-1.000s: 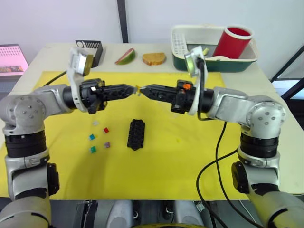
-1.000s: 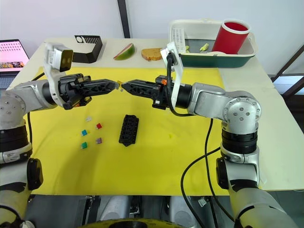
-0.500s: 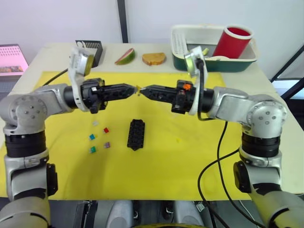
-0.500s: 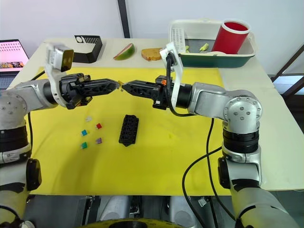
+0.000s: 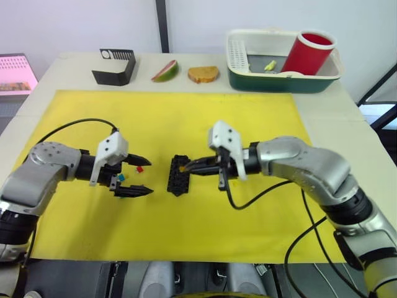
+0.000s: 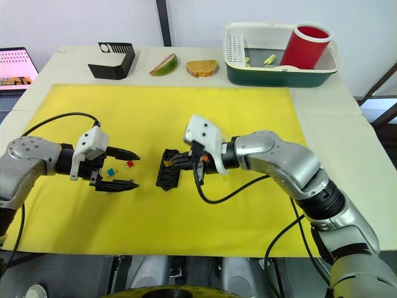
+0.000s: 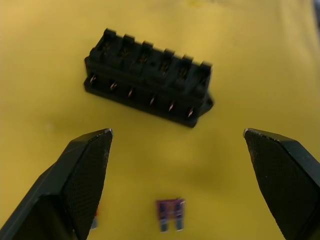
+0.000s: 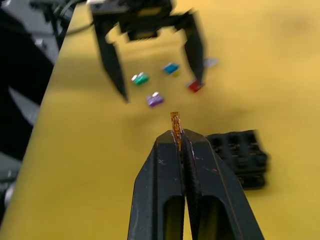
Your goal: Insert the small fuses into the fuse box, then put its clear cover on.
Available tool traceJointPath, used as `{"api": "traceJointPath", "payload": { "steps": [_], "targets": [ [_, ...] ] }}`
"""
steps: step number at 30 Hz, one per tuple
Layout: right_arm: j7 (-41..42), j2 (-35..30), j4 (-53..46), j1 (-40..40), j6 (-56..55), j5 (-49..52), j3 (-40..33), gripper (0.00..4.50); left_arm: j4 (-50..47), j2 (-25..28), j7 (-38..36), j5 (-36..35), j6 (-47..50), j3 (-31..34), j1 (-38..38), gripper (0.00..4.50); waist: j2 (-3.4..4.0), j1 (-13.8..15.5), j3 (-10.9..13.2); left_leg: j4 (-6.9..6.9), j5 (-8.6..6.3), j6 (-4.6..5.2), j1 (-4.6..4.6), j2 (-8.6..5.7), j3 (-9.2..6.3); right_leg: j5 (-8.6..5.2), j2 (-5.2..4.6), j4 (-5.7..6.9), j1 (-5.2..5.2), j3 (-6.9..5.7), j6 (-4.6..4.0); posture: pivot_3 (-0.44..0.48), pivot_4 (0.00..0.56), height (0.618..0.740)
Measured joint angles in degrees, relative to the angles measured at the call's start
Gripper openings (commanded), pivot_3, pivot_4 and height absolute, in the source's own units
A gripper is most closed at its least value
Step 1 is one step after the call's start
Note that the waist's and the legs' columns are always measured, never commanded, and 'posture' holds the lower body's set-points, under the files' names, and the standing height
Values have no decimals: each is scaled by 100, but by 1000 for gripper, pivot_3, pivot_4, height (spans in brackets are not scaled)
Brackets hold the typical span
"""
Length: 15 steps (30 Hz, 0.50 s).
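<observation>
Fuse box (image 5: 179,174) lies mid-surface on the yellow mat; right pincer (image 8: 177,134), clenched on the orange fuse (image 8: 175,123), should align blades squarely over a slot before pressing, while left pincer (image 7: 177,145) hangs released near the purple fuse (image 7: 169,209).
</observation>
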Motion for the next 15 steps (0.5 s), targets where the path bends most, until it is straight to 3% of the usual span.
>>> {"api": "traceJointPath", "payload": {
  "steps": [5,15],
  "targets": [
    [6,302,-151,199,-37,-392,143,0,-13,-377,27,225,-636,11,194,4426,0,-11,0,-1,-1,2,5,0,-1,4,0,0,5,-4,6,0,150,740],
    [-10,620,-158,282,22,-876,195,0,205,-634,-5,608,-1092,-205,123,4426,0,-14,0,0,0,1,9,2,-2,4,4,3,10,-5,6,0,150,740]
  ]
}}
